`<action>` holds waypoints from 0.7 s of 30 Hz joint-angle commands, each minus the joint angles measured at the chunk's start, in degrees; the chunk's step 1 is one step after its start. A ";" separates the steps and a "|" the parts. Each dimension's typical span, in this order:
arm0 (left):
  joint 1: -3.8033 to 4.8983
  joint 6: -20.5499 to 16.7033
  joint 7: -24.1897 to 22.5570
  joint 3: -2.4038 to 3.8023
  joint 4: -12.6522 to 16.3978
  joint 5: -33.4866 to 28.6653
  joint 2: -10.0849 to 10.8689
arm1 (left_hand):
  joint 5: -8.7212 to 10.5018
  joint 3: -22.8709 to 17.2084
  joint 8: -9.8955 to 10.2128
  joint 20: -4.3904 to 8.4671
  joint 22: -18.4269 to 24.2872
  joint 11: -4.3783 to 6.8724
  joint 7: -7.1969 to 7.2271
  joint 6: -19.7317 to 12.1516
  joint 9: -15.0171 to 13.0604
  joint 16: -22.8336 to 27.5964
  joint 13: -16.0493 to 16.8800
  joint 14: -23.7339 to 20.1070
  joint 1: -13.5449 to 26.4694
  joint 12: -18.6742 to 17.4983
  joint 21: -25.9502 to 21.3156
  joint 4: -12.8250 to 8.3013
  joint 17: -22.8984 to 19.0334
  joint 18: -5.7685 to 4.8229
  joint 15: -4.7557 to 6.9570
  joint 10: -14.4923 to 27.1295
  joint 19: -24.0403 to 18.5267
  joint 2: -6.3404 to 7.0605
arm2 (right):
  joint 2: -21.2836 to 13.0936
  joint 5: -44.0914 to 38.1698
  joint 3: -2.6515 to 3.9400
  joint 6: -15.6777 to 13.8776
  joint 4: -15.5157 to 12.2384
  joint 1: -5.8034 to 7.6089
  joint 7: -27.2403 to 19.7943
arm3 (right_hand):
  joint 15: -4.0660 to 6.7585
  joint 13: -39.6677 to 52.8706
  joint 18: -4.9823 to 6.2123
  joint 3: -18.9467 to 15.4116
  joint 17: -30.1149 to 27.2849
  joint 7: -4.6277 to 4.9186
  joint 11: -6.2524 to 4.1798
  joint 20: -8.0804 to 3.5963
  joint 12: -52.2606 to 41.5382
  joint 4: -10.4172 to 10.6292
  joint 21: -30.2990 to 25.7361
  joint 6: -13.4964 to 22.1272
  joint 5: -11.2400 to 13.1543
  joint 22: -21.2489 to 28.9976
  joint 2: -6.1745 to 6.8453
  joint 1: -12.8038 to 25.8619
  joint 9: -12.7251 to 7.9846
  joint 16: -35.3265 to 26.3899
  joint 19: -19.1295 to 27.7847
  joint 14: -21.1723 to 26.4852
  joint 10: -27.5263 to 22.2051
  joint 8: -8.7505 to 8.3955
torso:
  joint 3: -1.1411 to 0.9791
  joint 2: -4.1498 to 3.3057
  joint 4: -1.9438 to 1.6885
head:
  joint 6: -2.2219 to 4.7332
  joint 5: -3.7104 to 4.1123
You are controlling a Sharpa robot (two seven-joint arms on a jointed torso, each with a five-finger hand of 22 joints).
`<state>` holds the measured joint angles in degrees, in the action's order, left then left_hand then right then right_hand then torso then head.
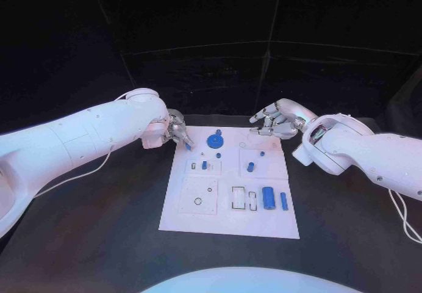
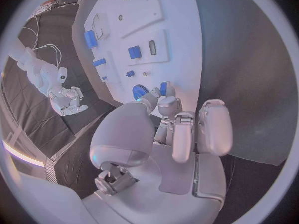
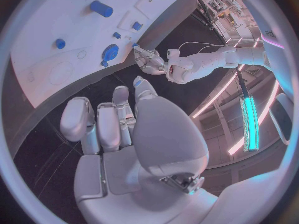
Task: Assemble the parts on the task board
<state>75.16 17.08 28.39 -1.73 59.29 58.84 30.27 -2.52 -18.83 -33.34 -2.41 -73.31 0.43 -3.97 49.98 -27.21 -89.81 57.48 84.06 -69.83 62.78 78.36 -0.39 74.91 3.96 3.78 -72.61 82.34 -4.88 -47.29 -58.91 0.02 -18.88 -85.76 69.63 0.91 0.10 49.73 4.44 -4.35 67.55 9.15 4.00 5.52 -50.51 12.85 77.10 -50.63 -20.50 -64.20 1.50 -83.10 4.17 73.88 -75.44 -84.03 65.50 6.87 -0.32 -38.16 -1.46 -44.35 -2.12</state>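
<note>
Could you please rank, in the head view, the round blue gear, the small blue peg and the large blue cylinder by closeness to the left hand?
1. Round blue gear, far edge, beside the left hand.
2. Small blue peg, mid-board.
3. Large blue cylinder, near-right part.

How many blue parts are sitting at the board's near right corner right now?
2: a thick blue cylinder and a thin blue rod beside it on its right, both lying at the task board's near right corner. None looks hidden there.
</note>
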 commanded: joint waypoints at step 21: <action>-1.99 -18.76 -4.23 -4.26 20.70 0.88 11.89 | -0.32 -15.99 -2.62 0.21 -0.74 0.25 0.35 0.33 -0.80 -0.19 0.07 5.94 5.29 0.10 0.66 -7.11 15.09 -0.36 0.26 -1.61 0.73 3.59 | 0.12 0.09 0.01 0.69 0.73 0.10 -0.34 | 0.47 -0.12 0.96 -0.06 -0.05 -0.01 -0.08 0.17 0.30 -0.43 -0.33 0.47 0.26 0.17 -0.21 -0.21 -0.04 -0.22 0.40 -1.08 -0.35 0.22 | 0.10 0.25 -0.63 | -0.48 -0.20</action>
<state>73.13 0.30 25.64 -6.01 79.64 57.33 42.12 -2.65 -28.84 -35.75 -2.07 -74.04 0.73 -3.80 50.20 -27.92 -89.81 57.59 84.06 -64.60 62.78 78.66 -1.90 74.91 3.96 3.78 -73.72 82.68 -1.10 -47.23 -58.91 0.00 -18.61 -85.03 69.64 0.96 0.10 49.67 4.44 -4.36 67.55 9.15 4.00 5.52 -50.51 12.85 77.10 -50.63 -20.50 -64.08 1.49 -83.10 4.17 73.88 -75.44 -84.03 65.50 6.87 -0.25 -37.93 -2.07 -44.77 -2.27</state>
